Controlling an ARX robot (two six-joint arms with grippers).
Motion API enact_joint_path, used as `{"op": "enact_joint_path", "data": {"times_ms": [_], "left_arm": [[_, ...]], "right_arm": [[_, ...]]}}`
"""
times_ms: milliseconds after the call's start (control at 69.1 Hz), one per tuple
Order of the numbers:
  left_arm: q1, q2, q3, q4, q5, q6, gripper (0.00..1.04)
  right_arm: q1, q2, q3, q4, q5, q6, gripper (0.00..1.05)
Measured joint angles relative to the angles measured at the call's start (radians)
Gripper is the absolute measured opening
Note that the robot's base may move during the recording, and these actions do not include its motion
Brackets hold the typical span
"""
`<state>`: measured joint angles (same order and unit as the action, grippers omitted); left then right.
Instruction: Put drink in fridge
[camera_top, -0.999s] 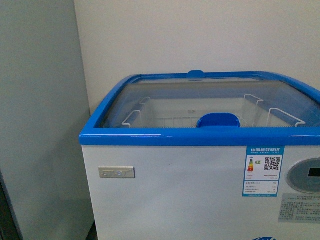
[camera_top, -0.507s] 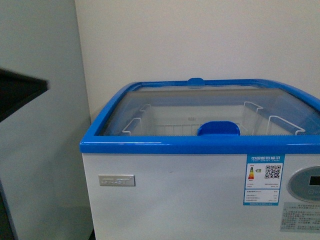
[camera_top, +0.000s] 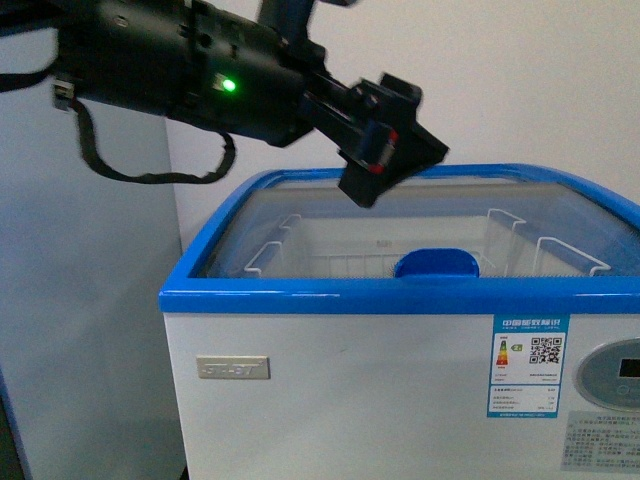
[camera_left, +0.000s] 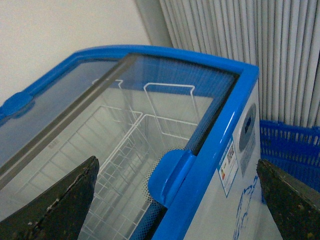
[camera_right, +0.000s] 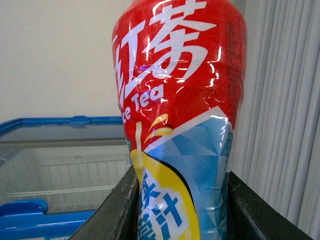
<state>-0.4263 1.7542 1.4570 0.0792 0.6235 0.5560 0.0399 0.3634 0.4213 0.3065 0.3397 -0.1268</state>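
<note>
1. Left gripper (camera_top: 390, 160): in the front view it hangs above the rear left part of the fridge (camera_top: 330, 390), clear of the blue rim. The arm behind it is cut off by the top and left edges of that view. In the left wrist view its two fingers (camera_left: 60, 200) stand wide apart with nothing between them; only their tips show.

2. Right gripper (camera_right: 180, 212): I see it in its own wrist view alone. It is clamped on the drink (camera_right: 182, 105), a bottle with a red and blue wrapper reading "ice Tea". The cap and base are out of frame, so I cannot report fill level or closure. The dark fingers (camera_right: 112, 207) show only as edges on either side of the bottle.

3. The drink is outside the fridge, which lies low in the background of the right wrist view (the front view shows neither the bottle nor the right arm).

4. The glass lid (camera_top: 420, 215) lies over the opening, its blue handle (camera_top: 437, 263) at the front rim. White wire baskets (camera_top: 330, 245) show through the glass, somewhat hazed.

5. On the front panel the badge (camera_top: 232, 368) is too blurred to read, and the control panel (camera_top: 615, 370) is clipped by the right edge.

6. A blue crate (camera_left: 287, 145) sits beside the fridge, partly hidden by one fingertip.
</note>
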Motion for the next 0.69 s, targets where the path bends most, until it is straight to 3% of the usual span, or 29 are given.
{"op": "enact_joint_path", "data": {"times_ms": [289,695], "left_arm": [[-0.071,0.196,0.202,-0.15,-0.086,0.227,0.97],[-0.077,0.37,0.342,-0.165,-0.175,0.361,0.97]], "right_arm": [[0.0,0.0,0.0,0.0,0.0,0.0,0.37],[0.0,0.0,0.0,0.0,0.0,0.0,0.37]]}}
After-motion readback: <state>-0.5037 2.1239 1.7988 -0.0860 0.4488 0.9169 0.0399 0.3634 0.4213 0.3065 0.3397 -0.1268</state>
